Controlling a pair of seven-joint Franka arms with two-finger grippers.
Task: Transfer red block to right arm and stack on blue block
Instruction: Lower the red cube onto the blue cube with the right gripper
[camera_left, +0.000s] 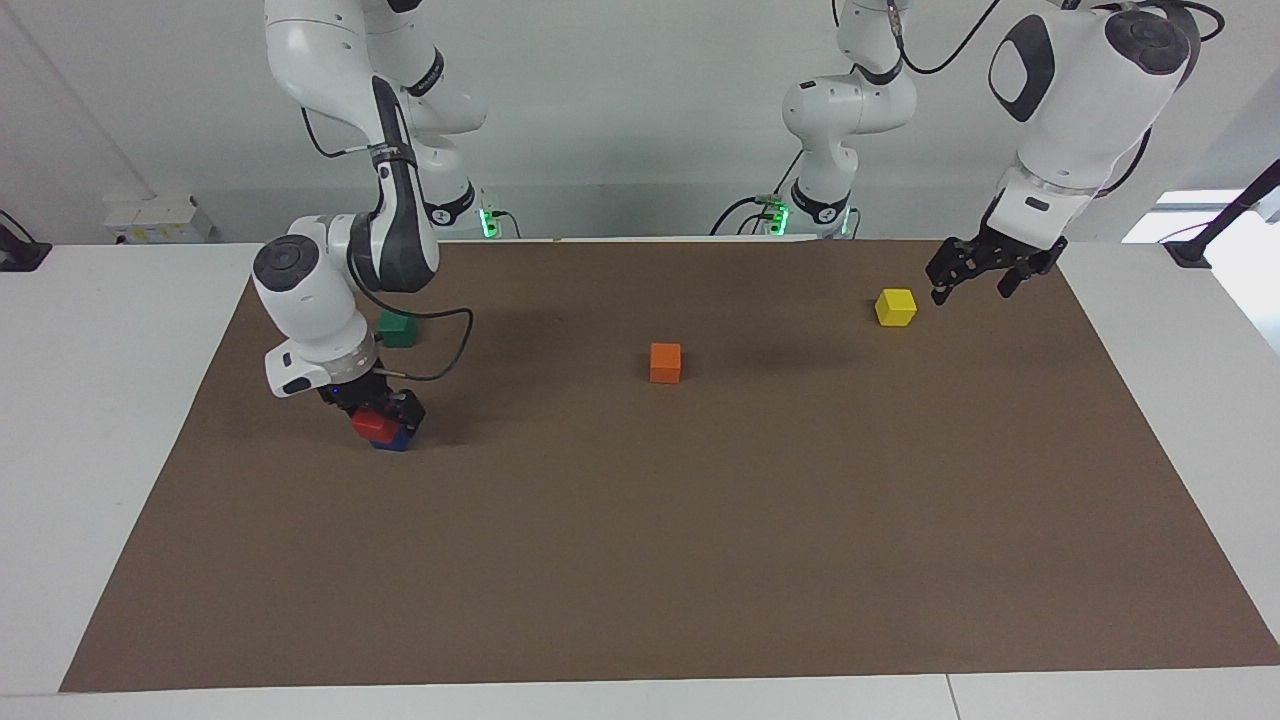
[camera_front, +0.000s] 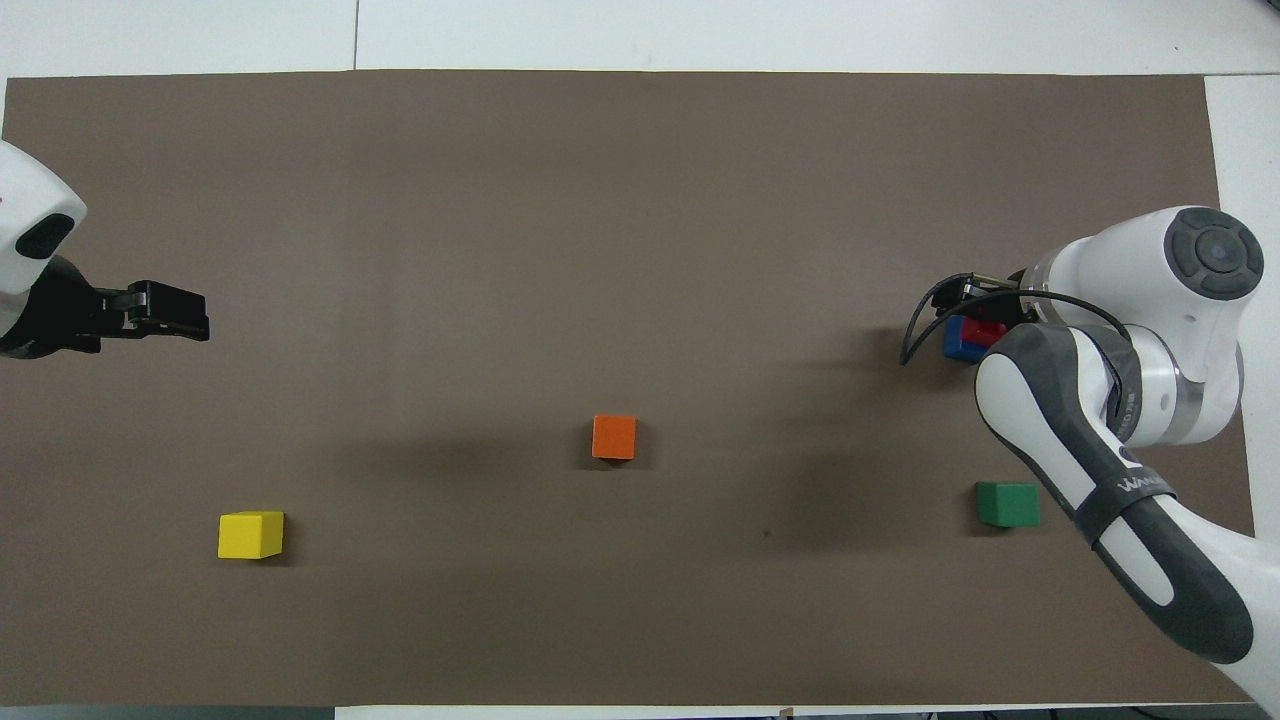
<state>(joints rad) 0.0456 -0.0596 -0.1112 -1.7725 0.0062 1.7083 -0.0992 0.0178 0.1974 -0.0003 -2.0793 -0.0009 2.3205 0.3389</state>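
Right gripper (camera_left: 385, 412): low at the stack, fingers parted around the red block (camera_left: 373, 426), grip apparently released. Red block: directly beneath the gripper, resting on the blue block (camera_left: 394, 440), set slightly off its centre; stack toward the right arm's end of the mat (camera_left: 700, 520). Withdrawal judged straight upward. Left gripper (camera_left: 968, 277): waiting open high above the mat.

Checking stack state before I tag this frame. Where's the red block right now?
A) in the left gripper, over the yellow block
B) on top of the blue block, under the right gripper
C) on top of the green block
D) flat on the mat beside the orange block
B: the red block sits on the blue block at the right arm's end of the mat, with the right gripper directly over it.
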